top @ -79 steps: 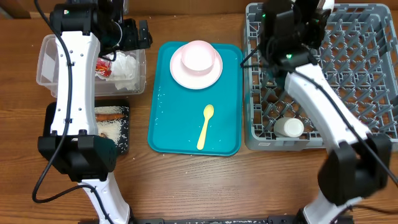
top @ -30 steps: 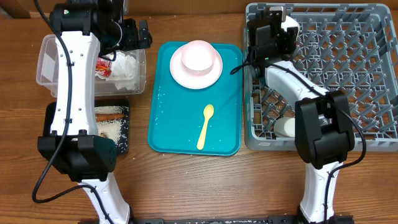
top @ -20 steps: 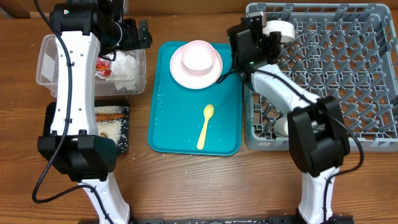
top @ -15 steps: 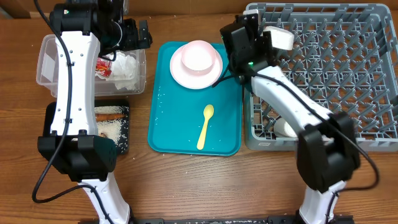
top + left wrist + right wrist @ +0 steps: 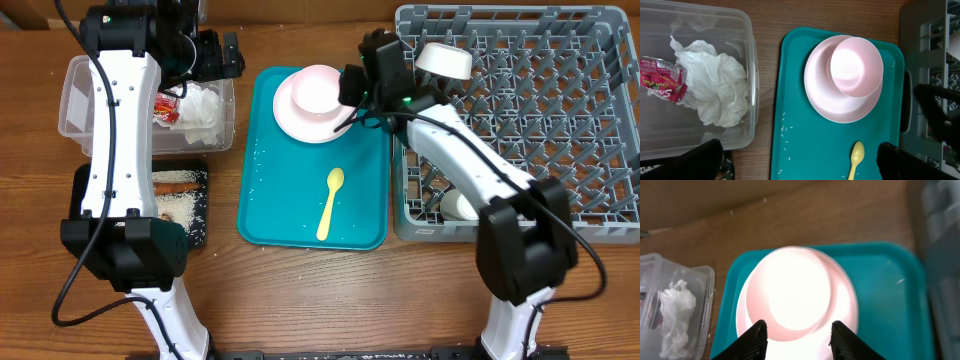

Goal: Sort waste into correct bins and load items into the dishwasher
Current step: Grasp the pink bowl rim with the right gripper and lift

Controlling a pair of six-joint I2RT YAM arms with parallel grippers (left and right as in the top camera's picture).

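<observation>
A pale plate with a small bowl on it lies on the teal tray, and a yellow spoon lies nearer the front. My right gripper is open and empty at the plate's right rim; its wrist view shows the bowl between its open fingers. Another white bowl and a white cup sit in the grey rack. My left gripper is open and empty above the clear tub, which holds the napkin and wrapper.
The black tray at the front left holds rice and a carrot. Loose rice grains lie on the teal tray. The rack stands close against the teal tray's right side.
My right gripper has moved left from the rack's far left corner to the plate on the teal tray. A white bowl now lies uncovered in that corner. My left arm has not moved.
</observation>
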